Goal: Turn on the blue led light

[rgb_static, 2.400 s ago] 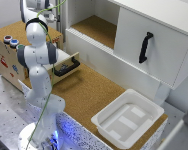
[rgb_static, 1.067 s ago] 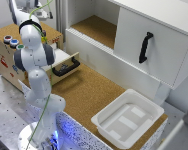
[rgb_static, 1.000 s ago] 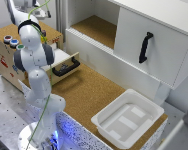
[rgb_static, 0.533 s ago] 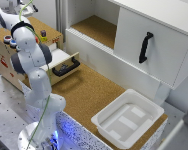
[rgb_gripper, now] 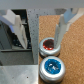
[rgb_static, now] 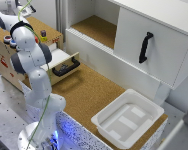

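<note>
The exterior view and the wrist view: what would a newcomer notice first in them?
In the exterior view, the white robot arm fills the exterior view's left, in front of a wooden box with an open drawer. A white tray sits near the cork surface's front edge, below a cabinet with a black handle. In the wrist view, the open claw hangs over the blue led light and a red button.

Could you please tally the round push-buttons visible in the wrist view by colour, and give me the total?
Blue: 1, the blue led light
Red: 1, the red button
Green: 0 in the wrist view
Total: 2 buttons in the wrist view, both lying below the fingers of the open gripper.
</note>
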`<act>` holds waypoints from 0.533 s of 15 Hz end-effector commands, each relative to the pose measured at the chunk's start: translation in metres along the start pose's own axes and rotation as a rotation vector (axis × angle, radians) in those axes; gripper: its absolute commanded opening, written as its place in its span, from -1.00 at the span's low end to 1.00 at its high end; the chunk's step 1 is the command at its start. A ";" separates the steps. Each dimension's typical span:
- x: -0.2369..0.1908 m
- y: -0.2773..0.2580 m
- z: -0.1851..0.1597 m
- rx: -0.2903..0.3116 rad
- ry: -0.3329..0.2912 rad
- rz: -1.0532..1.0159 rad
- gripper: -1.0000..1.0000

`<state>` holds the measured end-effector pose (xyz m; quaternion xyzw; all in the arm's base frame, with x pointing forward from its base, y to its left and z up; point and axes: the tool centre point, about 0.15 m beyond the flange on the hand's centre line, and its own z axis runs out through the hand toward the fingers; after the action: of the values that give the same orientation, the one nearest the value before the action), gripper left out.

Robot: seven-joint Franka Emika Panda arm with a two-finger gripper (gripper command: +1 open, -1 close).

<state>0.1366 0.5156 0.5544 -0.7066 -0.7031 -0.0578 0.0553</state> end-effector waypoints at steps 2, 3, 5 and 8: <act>0.025 0.016 0.035 -0.002 -0.115 0.085 -1.00; 0.022 0.018 0.038 0.004 -0.121 0.092 -1.00; 0.018 0.020 0.048 0.006 -0.155 0.100 -1.00; 0.015 0.025 0.065 0.036 -0.187 0.130 -1.00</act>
<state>0.1563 0.5243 0.5176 -0.7380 -0.6724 -0.0217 0.0527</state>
